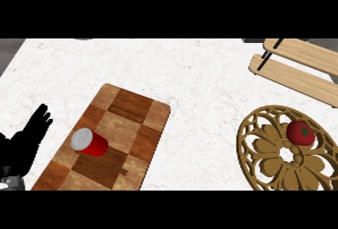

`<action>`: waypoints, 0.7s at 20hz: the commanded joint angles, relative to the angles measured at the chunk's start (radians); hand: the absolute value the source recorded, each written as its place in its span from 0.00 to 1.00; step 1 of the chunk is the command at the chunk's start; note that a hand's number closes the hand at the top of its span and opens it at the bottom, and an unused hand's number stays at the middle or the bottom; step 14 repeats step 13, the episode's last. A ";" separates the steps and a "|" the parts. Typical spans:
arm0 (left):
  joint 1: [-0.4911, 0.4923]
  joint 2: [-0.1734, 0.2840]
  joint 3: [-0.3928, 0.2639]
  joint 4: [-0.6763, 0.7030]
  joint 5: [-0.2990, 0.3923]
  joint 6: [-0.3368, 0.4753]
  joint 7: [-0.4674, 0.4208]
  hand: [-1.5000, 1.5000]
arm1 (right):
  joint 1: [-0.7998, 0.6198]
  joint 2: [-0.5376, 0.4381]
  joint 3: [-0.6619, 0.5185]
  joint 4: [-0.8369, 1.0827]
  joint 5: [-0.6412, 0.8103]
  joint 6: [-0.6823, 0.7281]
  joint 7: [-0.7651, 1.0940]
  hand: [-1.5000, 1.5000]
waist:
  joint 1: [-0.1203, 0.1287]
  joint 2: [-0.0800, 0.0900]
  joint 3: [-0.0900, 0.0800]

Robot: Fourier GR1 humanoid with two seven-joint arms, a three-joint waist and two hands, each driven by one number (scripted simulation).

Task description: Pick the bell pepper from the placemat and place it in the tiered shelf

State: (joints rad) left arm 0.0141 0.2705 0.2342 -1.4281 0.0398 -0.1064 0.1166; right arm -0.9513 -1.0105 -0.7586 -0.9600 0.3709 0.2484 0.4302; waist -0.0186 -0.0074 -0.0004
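Judging by the untouched bell pepper (301,132), far right of the straight-fingered, empty left hand (26,138), a reach is needed first.

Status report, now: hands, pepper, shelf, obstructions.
Left hand open, resting at left edge; right hand out of view. Bell pepper on placemat, untouched. Tiered shelf just beyond it, nothing between. Red can on cutting board, well clear.

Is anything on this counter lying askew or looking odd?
The red cup with a grey top stands upright on the checkered wooden cutting board; no spill shows. The red bell pepper sits off-centre on the round carved wooden placemat.
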 commanded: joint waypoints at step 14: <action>0.087 -0.038 0.008 -0.039 -0.008 0.017 -0.043 0.50 | 0.432 -0.499 -0.582 0.184 -0.142 0.516 -0.031 0.00 | -0.046 -0.006 0.004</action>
